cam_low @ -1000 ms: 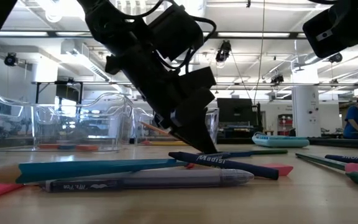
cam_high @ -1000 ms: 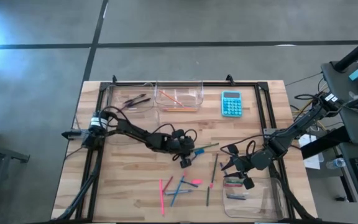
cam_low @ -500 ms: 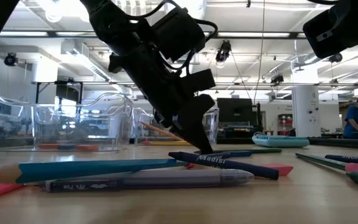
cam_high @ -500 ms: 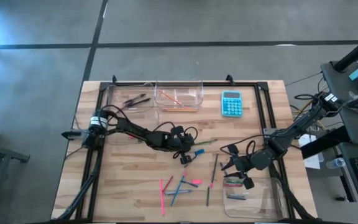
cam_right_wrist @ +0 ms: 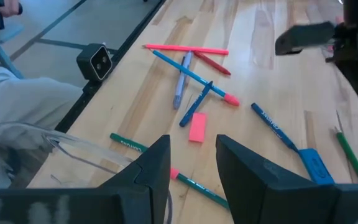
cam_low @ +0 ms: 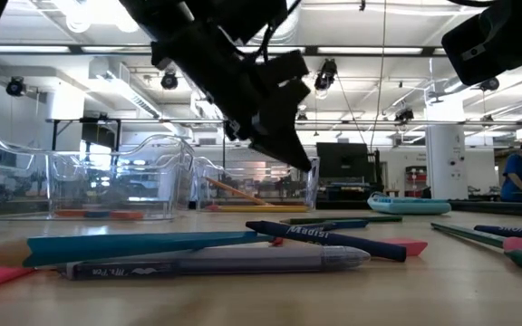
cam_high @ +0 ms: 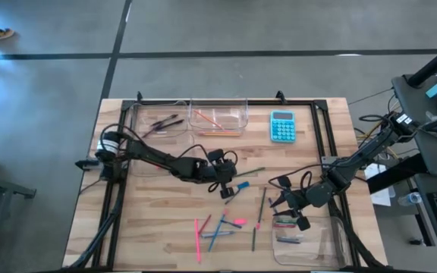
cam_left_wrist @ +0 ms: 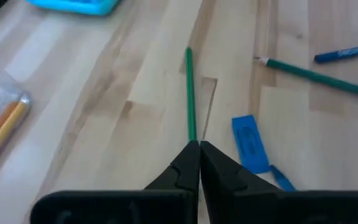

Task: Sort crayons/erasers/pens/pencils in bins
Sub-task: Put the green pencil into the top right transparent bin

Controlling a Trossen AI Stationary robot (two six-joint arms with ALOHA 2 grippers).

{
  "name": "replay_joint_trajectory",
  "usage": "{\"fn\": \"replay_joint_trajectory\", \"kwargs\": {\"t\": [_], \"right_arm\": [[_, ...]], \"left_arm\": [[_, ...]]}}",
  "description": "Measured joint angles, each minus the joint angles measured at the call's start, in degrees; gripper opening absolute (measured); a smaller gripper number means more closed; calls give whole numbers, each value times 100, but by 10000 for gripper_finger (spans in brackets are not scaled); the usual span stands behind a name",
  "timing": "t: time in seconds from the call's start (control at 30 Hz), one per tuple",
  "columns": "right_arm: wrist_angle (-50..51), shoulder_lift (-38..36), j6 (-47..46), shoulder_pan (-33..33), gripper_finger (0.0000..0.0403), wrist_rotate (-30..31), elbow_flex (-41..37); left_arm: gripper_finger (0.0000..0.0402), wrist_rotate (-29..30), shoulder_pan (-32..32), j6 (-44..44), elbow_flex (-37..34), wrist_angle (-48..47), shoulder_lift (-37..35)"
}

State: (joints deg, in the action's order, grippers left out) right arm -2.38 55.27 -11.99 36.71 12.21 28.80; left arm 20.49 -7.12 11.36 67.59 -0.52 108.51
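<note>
1. Near table centre, the left gripper (cam_high: 227,189) has lifted since a second ago, jaws clenched on nothing I can see.
2. Its target, the green pencil, stays on the wood just beside the fingertips, to their right: the grab apparently missed.
3. At four o'clock, the right gripper (cam_high: 282,203) waits half-open over its bin (cam_high: 332,254).

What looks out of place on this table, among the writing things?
The turquoise calculator beside the bins is no writing item. Also, the left tool is shut on nothing.

Blue eraser (cam_left_wrist: 250,142) – flat on the table – beside a pink eraser (cam_right_wrist: 197,127).
</note>
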Motion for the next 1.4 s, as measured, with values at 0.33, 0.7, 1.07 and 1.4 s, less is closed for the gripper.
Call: {"fn": "replay_joint_trajectory", "kwargs": {"t": [0.33, 0.7, 1.07, 1.4], "right_arm": [[1331, 0, -323, -683, 118, 537, 561], [2306, 107, 697, -3443, 118, -1092, 666], [2041, 1276, 1372, -4275, 147, -1570, 615], [1616, 2549, 1577, -4387, 194, -1585, 619]], "left_arm": [[0, -791, 143, 160, 259, -815, -106], [69, -975, 219, 174, 429, -1101, 138], [170, -975, 356, 336, 327, -1090, 138], [172, -994, 357, 334, 317, -1052, 138]]}}
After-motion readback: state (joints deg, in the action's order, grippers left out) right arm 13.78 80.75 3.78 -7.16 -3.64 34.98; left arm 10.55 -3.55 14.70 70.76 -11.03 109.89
